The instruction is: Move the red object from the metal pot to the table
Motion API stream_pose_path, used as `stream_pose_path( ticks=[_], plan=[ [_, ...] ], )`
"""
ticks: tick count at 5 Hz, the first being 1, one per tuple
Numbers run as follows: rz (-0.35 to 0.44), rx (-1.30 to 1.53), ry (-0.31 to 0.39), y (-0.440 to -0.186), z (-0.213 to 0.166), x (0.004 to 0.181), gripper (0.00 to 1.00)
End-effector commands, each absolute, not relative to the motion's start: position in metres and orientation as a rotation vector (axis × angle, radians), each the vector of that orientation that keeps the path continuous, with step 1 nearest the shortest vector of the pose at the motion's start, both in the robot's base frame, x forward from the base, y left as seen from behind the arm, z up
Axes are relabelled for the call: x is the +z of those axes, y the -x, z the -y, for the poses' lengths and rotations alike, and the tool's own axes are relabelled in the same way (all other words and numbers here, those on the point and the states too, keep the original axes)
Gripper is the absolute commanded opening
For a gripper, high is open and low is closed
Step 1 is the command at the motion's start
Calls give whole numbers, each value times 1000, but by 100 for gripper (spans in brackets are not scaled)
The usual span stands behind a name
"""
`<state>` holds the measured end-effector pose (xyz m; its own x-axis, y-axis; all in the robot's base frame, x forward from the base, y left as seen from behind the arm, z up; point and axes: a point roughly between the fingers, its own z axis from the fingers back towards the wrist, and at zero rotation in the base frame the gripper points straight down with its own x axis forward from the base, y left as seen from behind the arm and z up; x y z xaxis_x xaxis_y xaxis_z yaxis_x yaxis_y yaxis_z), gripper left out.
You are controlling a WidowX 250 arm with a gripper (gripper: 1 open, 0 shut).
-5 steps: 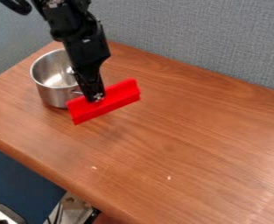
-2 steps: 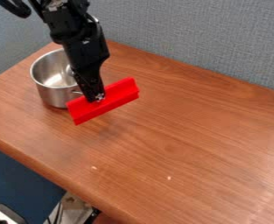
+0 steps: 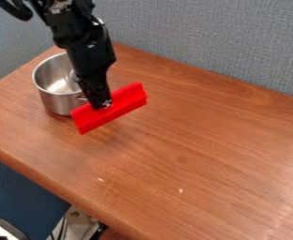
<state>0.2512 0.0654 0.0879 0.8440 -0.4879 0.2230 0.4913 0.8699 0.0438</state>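
Blue-grey textured wall [image 3: 224, 37] behind; dark floor [image 3: 18, 202] at lower left; light even, soft.

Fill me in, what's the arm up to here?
One robot arm is moving a red block toward a small steel pot. Right now the block is still out of the pot and is held just above the wooden table just to the pot's right. The hand points down at the block's left half, shut on it, so it has not been let go yet. The pot looks empty from this angle.
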Motion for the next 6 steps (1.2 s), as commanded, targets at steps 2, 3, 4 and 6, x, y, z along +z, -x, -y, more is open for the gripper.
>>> stream_pose_path(
  ticks=[2, 3, 4, 6],
  plan=[
    [263, -483, 8, -253, -65, 94, 0],
    [271, -475, 7, -253, -64, 96, 0],
    [279, -469, 6, -254, -63, 98, 0],
    [240, -362, -30, -267, -102, 85, 0]
  ],
)
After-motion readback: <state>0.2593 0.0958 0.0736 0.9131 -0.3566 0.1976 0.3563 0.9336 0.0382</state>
